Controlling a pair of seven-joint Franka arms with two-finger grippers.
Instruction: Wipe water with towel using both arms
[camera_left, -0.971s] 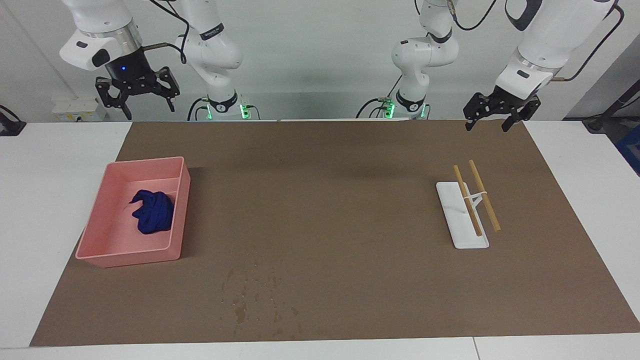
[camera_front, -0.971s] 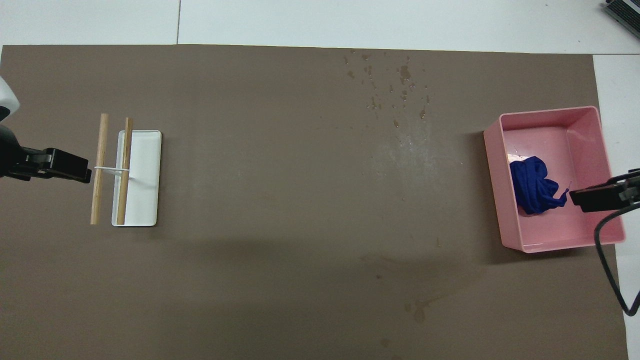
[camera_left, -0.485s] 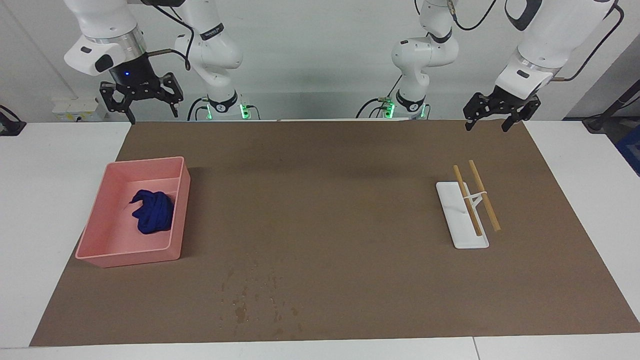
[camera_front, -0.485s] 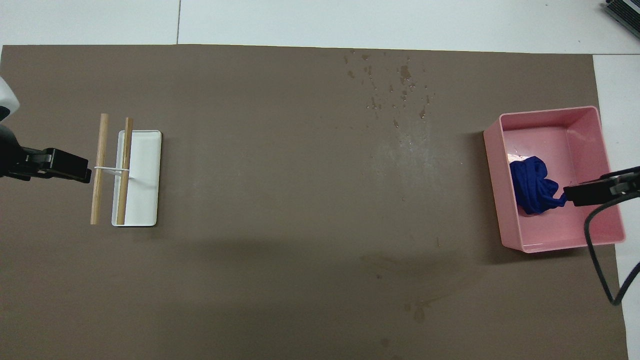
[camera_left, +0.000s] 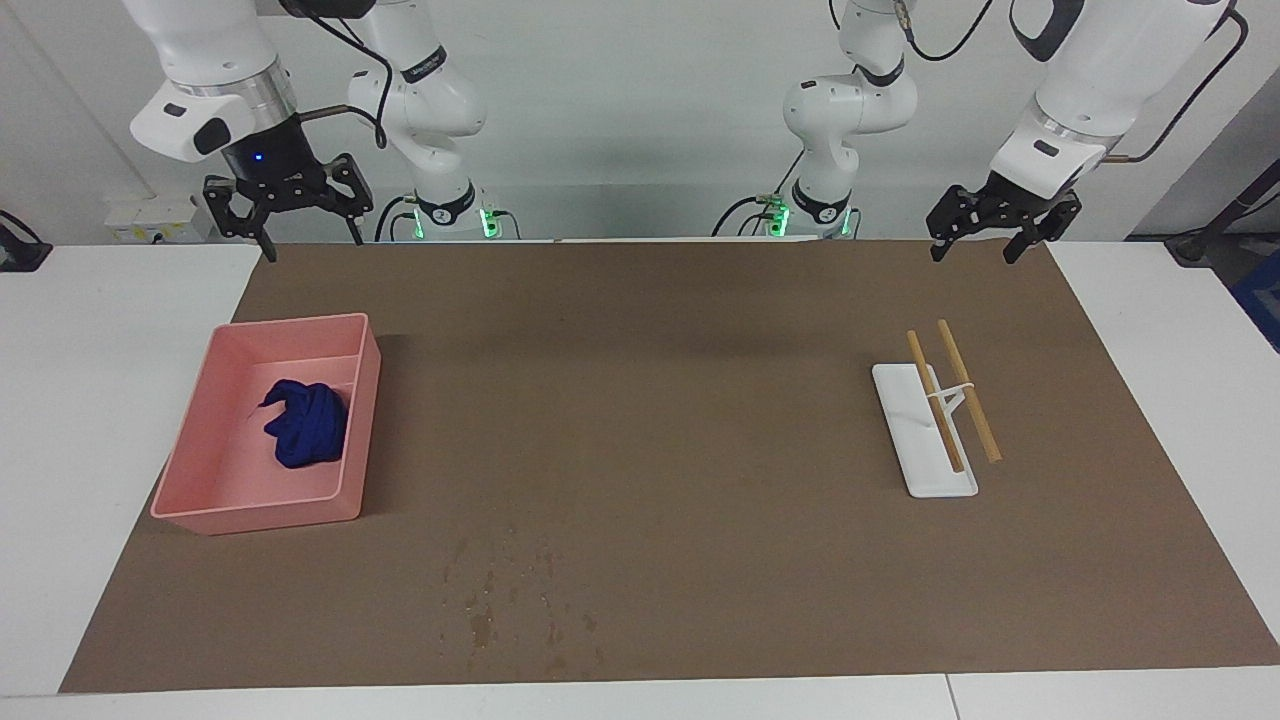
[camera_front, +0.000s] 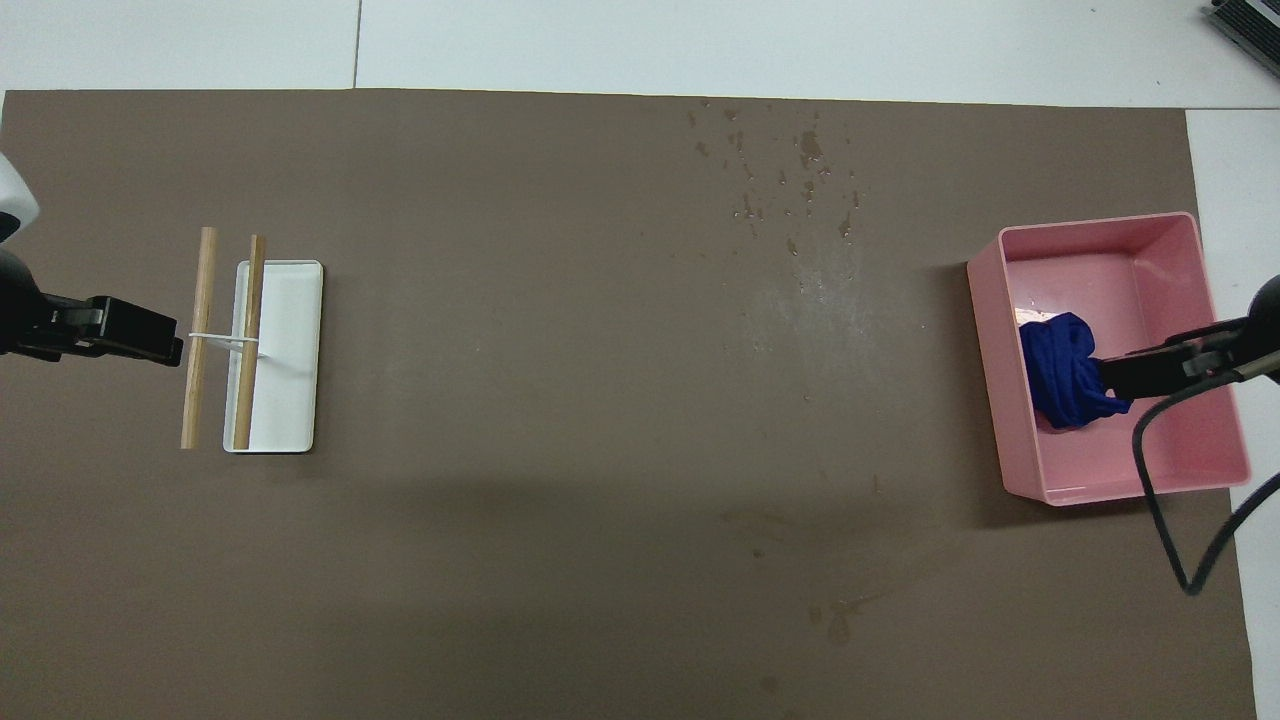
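The blue towel lies bunched in the pink tray toward the right arm's end of the table. Water shows as dark specks on the brown paper, farther from the robots than the tray. My right gripper hangs open, high over the tray, well clear of the towel. At the other end my left gripper waits open in the air, holding nothing.
A white holder with two wooden sticks across it lies under the left gripper's end. The brown paper sheet covers most of the white table.
The right gripper has moved a little further in over the tray, so from above its tip now overlaps the towel. The left arm has not moved.
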